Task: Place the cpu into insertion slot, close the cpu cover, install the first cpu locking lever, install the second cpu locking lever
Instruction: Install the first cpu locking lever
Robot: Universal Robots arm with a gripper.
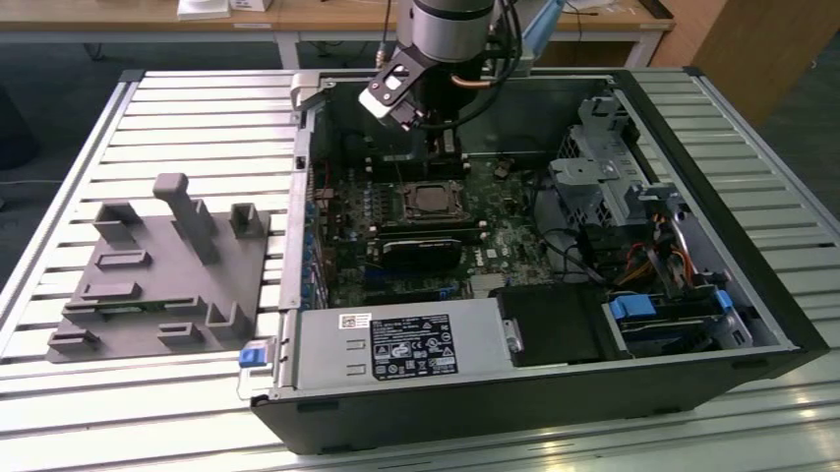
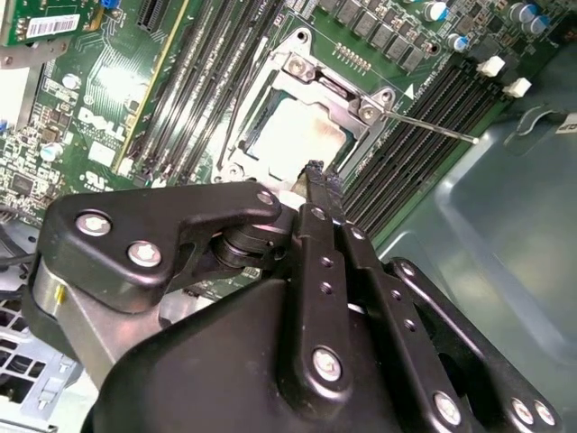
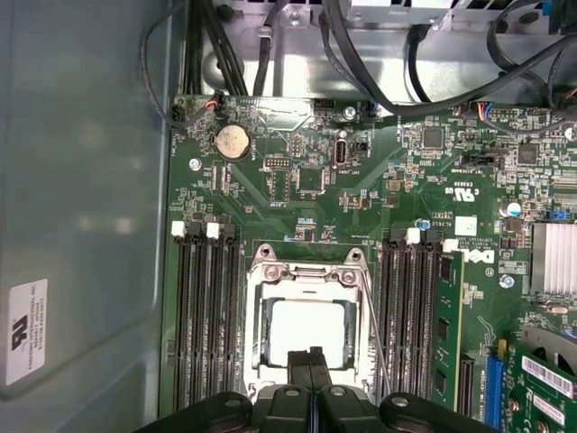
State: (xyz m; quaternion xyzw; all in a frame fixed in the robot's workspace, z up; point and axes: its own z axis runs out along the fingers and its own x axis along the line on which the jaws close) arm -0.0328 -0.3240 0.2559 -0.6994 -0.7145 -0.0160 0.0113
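The cpu (image 3: 306, 329) (image 2: 302, 135) is a pale square lying in the insertion slot (image 1: 431, 200) on the green motherboard. The cpu cover (image 3: 255, 317) (image 2: 335, 90), a silvery metal frame, lies down around it with the chip showing through its window. A thin metal locking lever (image 3: 376, 336) (image 2: 433, 127) slants out over the memory slots beside the socket. My gripper (image 3: 311, 357) (image 2: 315, 171) (image 1: 444, 157) hangs just above the socket's edge, its two black fingers pressed together with nothing between them.
The open black computer case (image 1: 735, 295) encloses the board, with memory slots (image 3: 203, 316) on both sides of the socket, cables (image 3: 406, 54) and a silver-labelled power supply (image 1: 400, 349). A grey fixture block (image 1: 157, 275) sits on the slatted table at the exterior view's left.
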